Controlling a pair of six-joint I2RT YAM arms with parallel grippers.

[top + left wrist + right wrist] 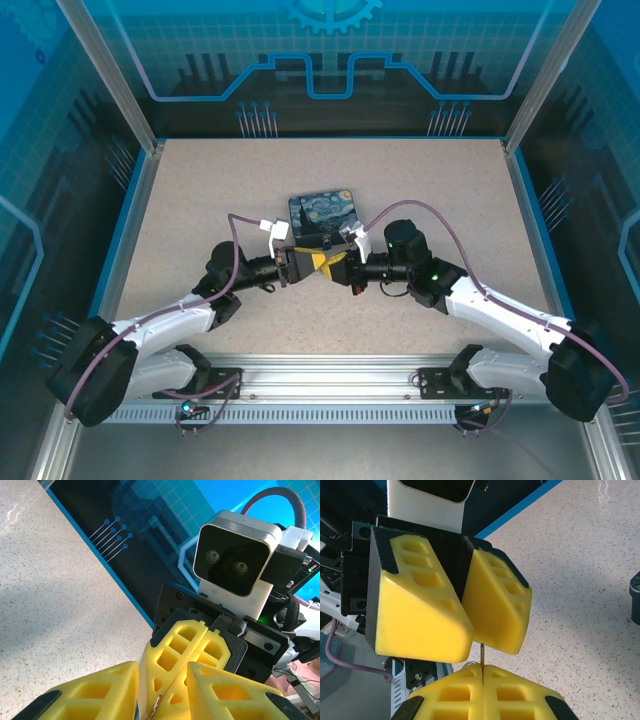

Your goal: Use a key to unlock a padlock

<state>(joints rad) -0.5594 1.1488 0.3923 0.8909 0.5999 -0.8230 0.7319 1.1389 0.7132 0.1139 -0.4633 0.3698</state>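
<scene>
We see the right gripper (482, 669) clamped on the key (482, 653); the left gripper (476, 641) is not yet closed. Misalignment could bend the key.

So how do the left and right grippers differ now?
The right gripper has its fingers pressed together on the key; the left gripper shows a narrow gap between its fingers. From above, the left gripper points rightward, the right gripper leftward. Both have yellow fingers, tips nearly meeting.

bright even overhead light; soft shadows on table (200, 200); glare spots in wrist views; bottom edges perhaps blurred.
</scene>
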